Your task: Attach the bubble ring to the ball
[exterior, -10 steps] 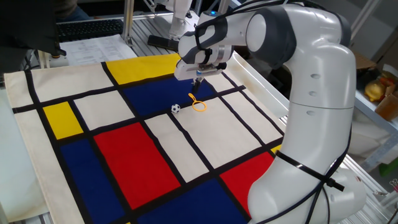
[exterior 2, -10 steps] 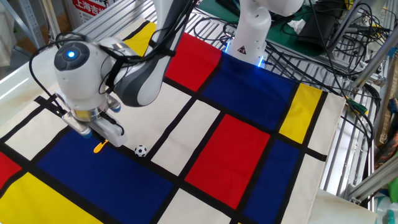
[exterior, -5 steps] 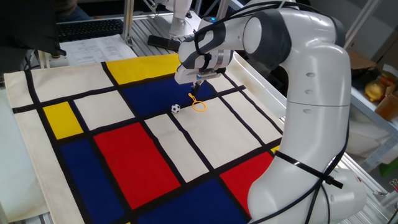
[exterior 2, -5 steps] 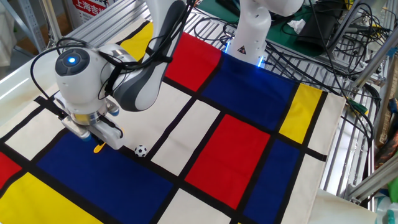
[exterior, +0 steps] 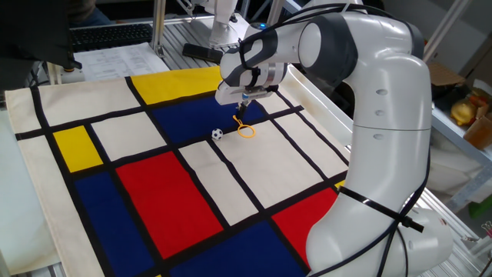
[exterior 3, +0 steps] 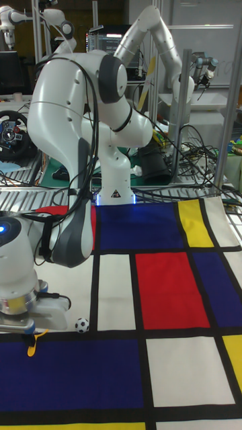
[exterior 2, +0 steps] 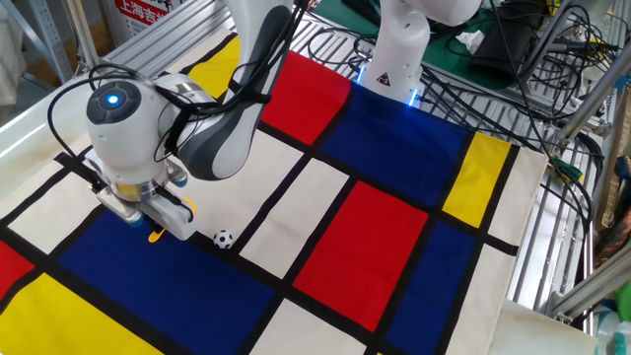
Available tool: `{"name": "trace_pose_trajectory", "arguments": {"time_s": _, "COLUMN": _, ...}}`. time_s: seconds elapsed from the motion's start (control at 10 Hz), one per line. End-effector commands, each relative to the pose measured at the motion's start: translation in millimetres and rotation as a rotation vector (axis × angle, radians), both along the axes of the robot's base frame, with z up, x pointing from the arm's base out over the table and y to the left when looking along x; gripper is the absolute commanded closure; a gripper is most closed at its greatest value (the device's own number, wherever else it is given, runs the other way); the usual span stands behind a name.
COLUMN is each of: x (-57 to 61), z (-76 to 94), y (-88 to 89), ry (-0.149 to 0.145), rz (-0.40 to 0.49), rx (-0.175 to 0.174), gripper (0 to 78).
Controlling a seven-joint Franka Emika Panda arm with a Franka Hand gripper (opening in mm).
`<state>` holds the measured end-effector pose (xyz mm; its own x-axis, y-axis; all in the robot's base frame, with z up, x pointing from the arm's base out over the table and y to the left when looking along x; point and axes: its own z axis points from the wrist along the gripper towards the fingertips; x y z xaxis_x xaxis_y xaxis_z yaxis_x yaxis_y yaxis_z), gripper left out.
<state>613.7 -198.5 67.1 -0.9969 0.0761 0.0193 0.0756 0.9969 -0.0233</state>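
Observation:
The bubble ring is a thin orange loop with a short handle. Its loop lies on a white patch of the cloth. The ball, white with black patches, rests just left of it on a black stripe and is apart from the ring. My gripper hangs right over the ring's handle end, with its dark fingers pointing down. In the other fixed view the gripper covers most of the ring, and the ball sits to its right. The tall view shows the ring, the ball and the gripper. The finger gap is hidden.
A checked cloth of red, blue, yellow and white patches covers the table. The arm's white base stands at the far edge among cables. Metal framing runs along the table's side.
The gripper has shifted slightly sideways over the ring's handle and sits a little lower. The ring and the ball have not moved.

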Motion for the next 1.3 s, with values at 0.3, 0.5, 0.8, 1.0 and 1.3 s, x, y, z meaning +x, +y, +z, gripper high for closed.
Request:
{"name": "trace_pose_trajectory", "arguments": {"time_s": 0.3, "x": 1.3, "z": 1.6, "y": -0.6, "ry": -0.002, "rz": 0.002, "rx": -0.001, "gripper": 0.1}}
{"name": "trace_pose_trajectory", "arguments": {"time_s": 0.5, "x": 1.3, "z": 1.6, "y": -0.6, "ry": -0.002, "rz": 0.002, "rx": -0.001, "gripper": 0.1}}
{"name": "trace_pose_trajectory", "arguments": {"time_s": 0.8, "x": 1.3, "z": 1.6, "y": -0.6, "ry": -0.002, "rz": 0.002, "rx": -0.001, "gripper": 0.1}}
{"name": "trace_pose_trajectory", "arguments": {"time_s": 1.0, "x": 1.3, "z": 1.6, "y": -0.6, "ry": -0.002, "rz": 0.002, "rx": -0.001, "gripper": 0.1}}
{"name": "trace_pose_trajectory", "arguments": {"time_s": 1.3, "x": 1.3, "z": 1.6, "y": -0.6, "ry": -0.002, "rz": 0.002, "rx": -0.001, "gripper": 0.1}}
